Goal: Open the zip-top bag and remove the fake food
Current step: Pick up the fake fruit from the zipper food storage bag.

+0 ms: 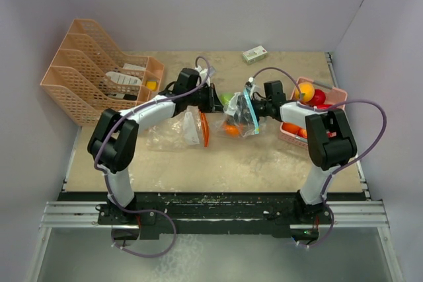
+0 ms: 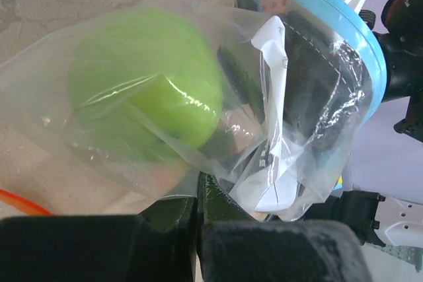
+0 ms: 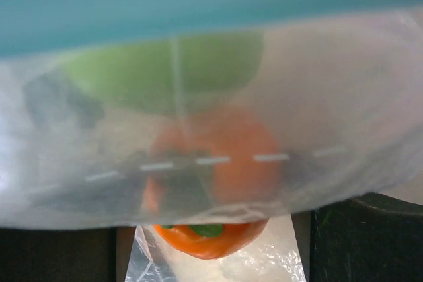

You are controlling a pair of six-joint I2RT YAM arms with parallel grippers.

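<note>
Centre of the counter: the left pincer is clenched on the clear wall of the zip-top bag, which has a blue strip along its mouth. The right pincer, released with jaws wide, meets the bag from the right of the frame. A green apple sits inside, just ahead of the left pincer. An orange fruit lies below it, seen through the plastic between the right pincer's jaws. A red apple rests in the pink basket at right. Print on the small box, top centre, is too small to read.
</note>
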